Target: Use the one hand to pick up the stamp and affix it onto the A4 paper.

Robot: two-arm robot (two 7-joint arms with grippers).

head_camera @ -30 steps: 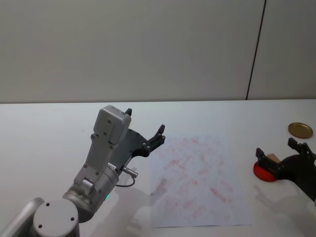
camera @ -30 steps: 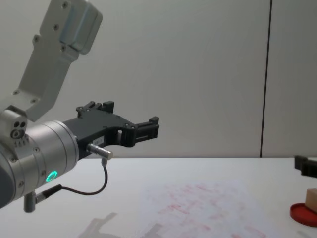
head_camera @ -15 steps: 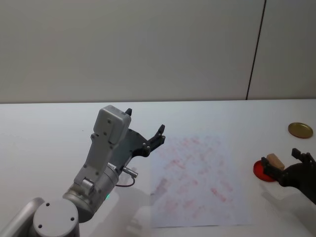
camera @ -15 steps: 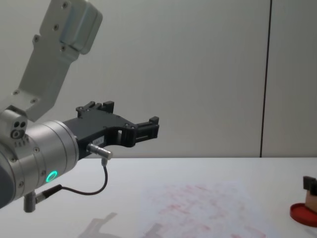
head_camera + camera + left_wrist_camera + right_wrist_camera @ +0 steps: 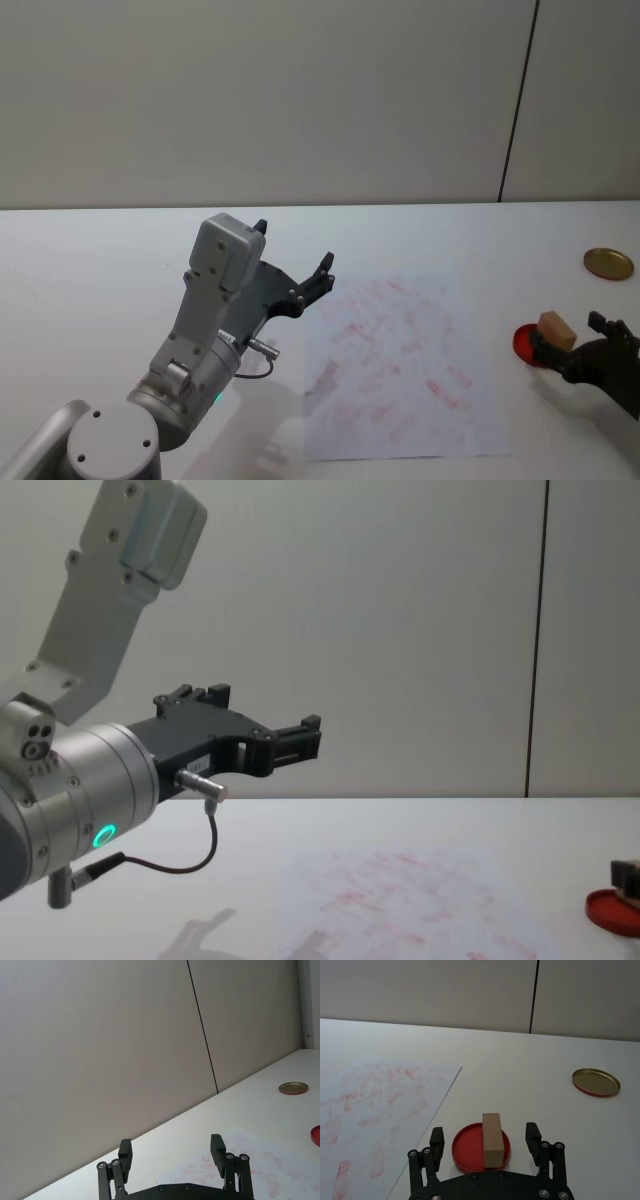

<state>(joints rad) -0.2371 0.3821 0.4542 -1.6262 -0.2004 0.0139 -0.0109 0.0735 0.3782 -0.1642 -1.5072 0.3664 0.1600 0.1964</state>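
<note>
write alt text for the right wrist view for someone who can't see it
The right gripper, fingers open, faces a tan wooden stamp standing on a red disc on the white table, without touching it. The A4 paper with faint red marks lies to the robot's left of the disc; a gold lid sits farther off.

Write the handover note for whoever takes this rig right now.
Right tool: open, low by the stamp, not gripping it.
Left tool: open, idle, raised to the left of the A4 paper.
Things: the stamp stands on the red disc, right of the paper. The paper lies flat and bears many red marks.
Done: no grasp yet.
Left: close on the stamp, lift it, carry it over the paper, press it down.
</note>
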